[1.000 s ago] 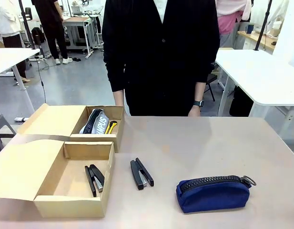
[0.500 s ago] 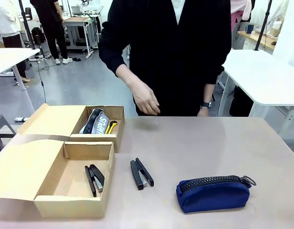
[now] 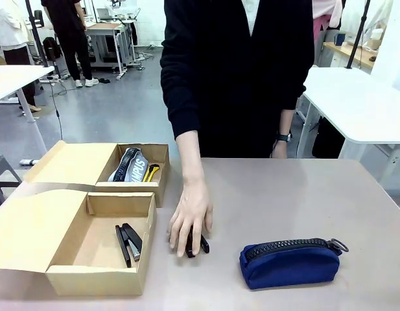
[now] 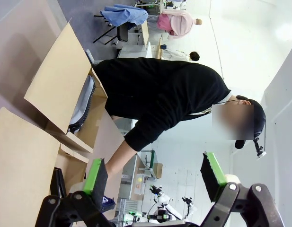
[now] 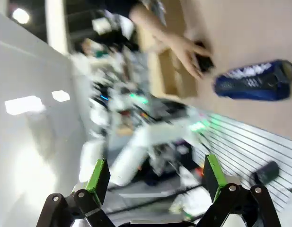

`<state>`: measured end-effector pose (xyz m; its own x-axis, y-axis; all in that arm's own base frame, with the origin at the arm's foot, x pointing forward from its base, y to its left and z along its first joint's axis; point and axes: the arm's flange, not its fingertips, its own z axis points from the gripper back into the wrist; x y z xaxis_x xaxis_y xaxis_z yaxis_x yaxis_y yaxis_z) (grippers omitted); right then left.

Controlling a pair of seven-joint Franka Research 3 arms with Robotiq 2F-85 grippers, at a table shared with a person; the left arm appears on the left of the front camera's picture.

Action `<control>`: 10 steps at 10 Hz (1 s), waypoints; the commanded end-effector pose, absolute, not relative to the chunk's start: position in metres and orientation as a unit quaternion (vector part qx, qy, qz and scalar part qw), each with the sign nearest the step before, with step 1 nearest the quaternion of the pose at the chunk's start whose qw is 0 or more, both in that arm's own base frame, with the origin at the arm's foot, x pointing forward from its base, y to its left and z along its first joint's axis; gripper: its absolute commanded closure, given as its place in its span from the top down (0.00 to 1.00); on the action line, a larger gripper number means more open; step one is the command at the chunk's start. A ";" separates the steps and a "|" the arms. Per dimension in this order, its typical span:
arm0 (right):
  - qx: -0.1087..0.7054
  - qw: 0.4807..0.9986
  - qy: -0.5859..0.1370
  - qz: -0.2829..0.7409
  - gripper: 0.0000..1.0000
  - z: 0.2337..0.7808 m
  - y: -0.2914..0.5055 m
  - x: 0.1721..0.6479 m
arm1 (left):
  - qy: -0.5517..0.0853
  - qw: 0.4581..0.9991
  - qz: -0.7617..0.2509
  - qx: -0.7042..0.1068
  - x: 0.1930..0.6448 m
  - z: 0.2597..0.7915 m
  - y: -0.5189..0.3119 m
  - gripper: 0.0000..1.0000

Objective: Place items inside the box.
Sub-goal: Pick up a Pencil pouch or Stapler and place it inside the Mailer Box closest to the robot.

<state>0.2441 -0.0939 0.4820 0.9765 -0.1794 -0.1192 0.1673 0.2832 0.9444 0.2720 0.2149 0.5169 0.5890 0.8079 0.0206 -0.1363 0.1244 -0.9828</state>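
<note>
Two end effectors are mine, and both stand released: the left end effector (image 4: pixel 154 174) has its green pads spread wide with nothing between them, and the right end effector (image 5: pixel 155 174) is spread just as wide and empty, though its wrist view is blurred. Reading the front view as a clock face centred on the table (image 3: pixel 284 188), the box (image 3: pixel 99 282) sits at 8 o'clock, its wide flap lid (image 3: pixel 31 227) lying open toward 9 o'clock, and one black stapler (image 3: pixel 128 243) lies inside on its floor. Just beside the box, toward 6 o'clock, the second black stapler (image 3: pixel 200 247) lies on the table outside it, with the person's hand (image 3: pixel 190 217) laid flat over it so that only its near end shows below the fingers. The navy blue zip pouch (image 3: pixel 289 262) lies at 5 o'clock, zip uppermost, near the hand but apart from it and well apart from the box. At 10 o'clock the smaller carton (image 3: pixel 162 178) sits just behind the box; in it lie a dark white-lettered pouch (image 3: pixel 127 165) and, beside that, the yellow utility knife (image 3: pixel 152 172). The person stands at 12 o'clock.
</note>
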 end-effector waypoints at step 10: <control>0.302 0.861 -0.106 0.395 1.00 0.428 0.063 0.331 | -0.305 0.684 0.335 -0.571 0.270 0.516 0.213 1.00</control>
